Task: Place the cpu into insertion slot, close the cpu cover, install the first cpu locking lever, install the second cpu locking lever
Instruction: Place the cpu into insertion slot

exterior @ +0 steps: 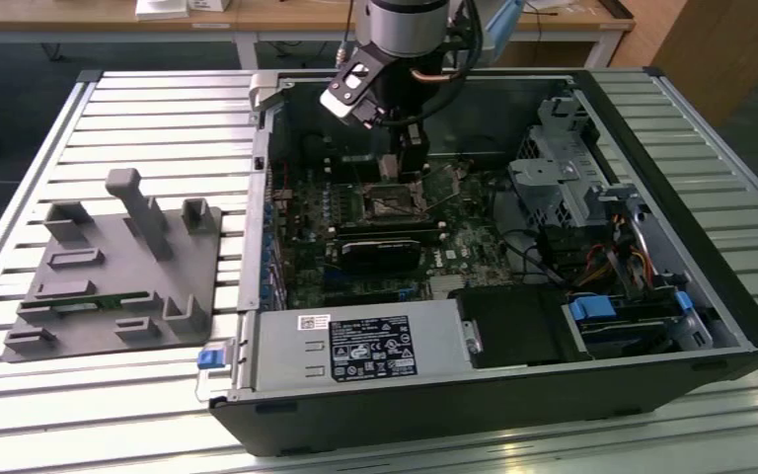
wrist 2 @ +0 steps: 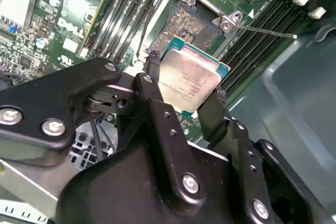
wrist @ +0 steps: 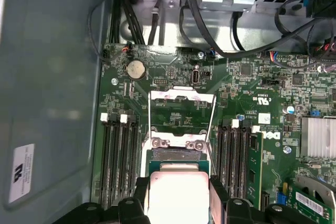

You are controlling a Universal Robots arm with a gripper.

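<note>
My gripper (wrist 2: pixel 186 80) is shut on the cpu (wrist 2: pixel 190 76), a flat square chip with a dull metallic top, pinched at two opposite edges by the black fingers (wrist 2: pixel 153 85). It hangs tilted just above the insertion slot (wrist 2: pixel 197 20), whose dark centre lies bare. In the first wrist view the cpu (wrist: pixel 178 195) covers most of the slot (wrist: pixel 176 154). The cpu cover (wrist: pixel 181 97) is swung open and lies back on the board beyond the slot. A thin wire locking lever (wrist 2: pixel 268 31) sticks out sideways, released. In the exterior view the gripper (exterior: pixel 407 166) is inside the case, over the slot (exterior: pixel 391 203).
The open computer case (exterior: pixel 695 296) walls in the motherboard. Black memory slots (wrist: pixel 119 156) flank the socket on both sides. A long black card (exterior: pixel 382 247) lies nearer the front, a power supply (exterior: pixel 359 348) at the front edge. A grey fixture (exterior: pixel 110 267) sits outside at the exterior view's left.
</note>
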